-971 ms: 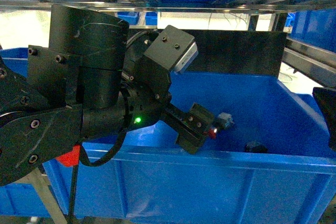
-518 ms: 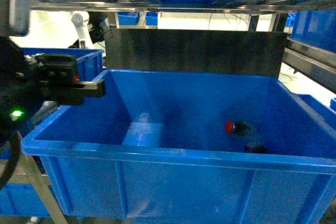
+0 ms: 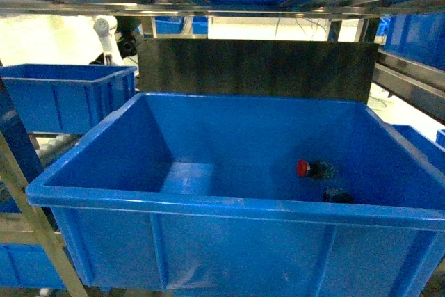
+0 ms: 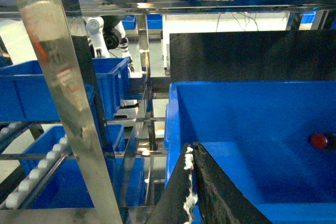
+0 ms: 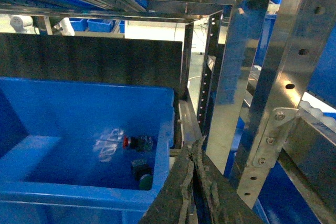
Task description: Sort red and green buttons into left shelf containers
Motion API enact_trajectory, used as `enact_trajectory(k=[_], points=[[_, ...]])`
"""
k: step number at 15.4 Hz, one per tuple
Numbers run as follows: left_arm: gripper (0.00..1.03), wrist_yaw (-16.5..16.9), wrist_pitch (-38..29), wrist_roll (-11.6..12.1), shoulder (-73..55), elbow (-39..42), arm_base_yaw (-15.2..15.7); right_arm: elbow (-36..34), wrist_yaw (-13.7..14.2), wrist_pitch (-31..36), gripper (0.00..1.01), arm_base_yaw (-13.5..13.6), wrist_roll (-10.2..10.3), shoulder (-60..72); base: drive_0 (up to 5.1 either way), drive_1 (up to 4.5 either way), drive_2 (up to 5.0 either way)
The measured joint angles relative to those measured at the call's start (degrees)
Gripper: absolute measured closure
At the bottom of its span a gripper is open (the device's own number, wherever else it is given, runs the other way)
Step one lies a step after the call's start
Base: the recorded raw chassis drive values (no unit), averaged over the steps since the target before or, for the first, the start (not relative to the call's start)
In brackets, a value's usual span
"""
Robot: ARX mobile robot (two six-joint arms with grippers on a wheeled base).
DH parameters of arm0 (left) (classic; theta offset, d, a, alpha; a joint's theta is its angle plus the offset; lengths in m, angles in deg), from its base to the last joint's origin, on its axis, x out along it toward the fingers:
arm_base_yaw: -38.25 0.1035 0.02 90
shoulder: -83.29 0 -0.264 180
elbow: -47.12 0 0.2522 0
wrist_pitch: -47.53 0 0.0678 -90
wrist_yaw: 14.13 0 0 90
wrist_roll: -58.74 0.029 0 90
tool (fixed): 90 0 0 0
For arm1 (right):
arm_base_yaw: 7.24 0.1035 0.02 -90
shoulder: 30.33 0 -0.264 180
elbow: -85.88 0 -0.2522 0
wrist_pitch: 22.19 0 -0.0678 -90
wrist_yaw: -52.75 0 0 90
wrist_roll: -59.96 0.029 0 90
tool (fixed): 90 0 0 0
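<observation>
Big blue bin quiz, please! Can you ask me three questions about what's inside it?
1. True or false: the red button lies inside the big blue bin.
2. In the head view, where on the bin floor is the button? A) left half B) right half C) far left corner
3. Short answer: is the dark object closer to the bin's front wall than the button is?

Key: 1 true; 2 B; 3 yes.
</observation>
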Motion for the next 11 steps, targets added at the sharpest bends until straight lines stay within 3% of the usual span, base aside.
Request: enact_trajectory(k=[4, 6, 7, 11], points=[[1.01, 1.9, 8.7, 0.0, 13.0, 2.5, 2.5, -0.2, 0.0, -7.6, 0.99, 0.0, 0.0, -8.6, 0.0, 0.0, 0.0], [1.01, 6.2, 12.6, 0.0, 17.6, 3.6, 5.8, -0.2, 0.0, -10.8, 0.99, 0.0, 0.0, -12.0, 0.0, 0.0, 0.0], [1.01, 6.7, 14.5, 0.0, 20.3, 3.9, 7.2, -0.2, 0.0, -12.7, 0.99, 0.0, 0.0, -14.1, 0.0, 0.0, 0.0], [1.01, 7.2, 23.1, -0.1, 30.1, 4.7, 7.3, -0.2, -0.1, -19.2, 0.99, 0.0, 0.0, -20.9, 0.0, 0.0, 0.0]])
